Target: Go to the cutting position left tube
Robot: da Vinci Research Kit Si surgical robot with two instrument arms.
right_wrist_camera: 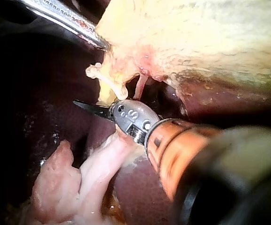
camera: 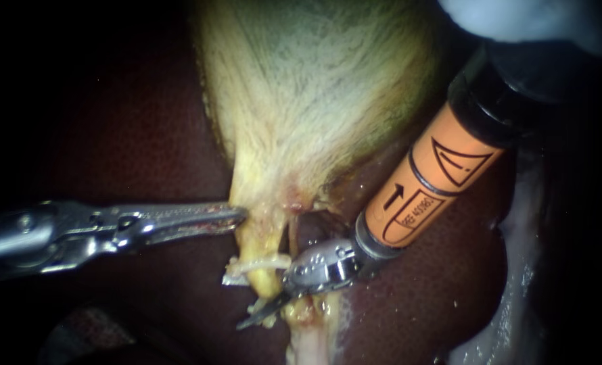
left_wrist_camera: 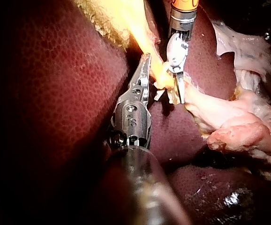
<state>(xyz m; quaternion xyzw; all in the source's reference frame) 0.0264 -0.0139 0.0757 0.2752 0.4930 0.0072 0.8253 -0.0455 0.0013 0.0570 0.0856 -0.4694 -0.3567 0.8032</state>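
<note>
Two instruments meet below the gallbladder (camera: pixel 314 88), which lies on the dark liver (camera: pixel 132 135). Left of the gallbladder's neck, the left instrument (camera: pixel 237 216) has its jaws pressed together on the neck's edge, pinching it. Directly below the neck hangs the yellow left tube (camera: pixel 266 277), with a thinner reddish tube (camera: pixel 292 233) just beside it. Below and right of the neck, the right instrument (camera: pixel 264 312) lays one dark blade against the left tube's lower end. Whether its blades are spread cannot be determined.
</note>
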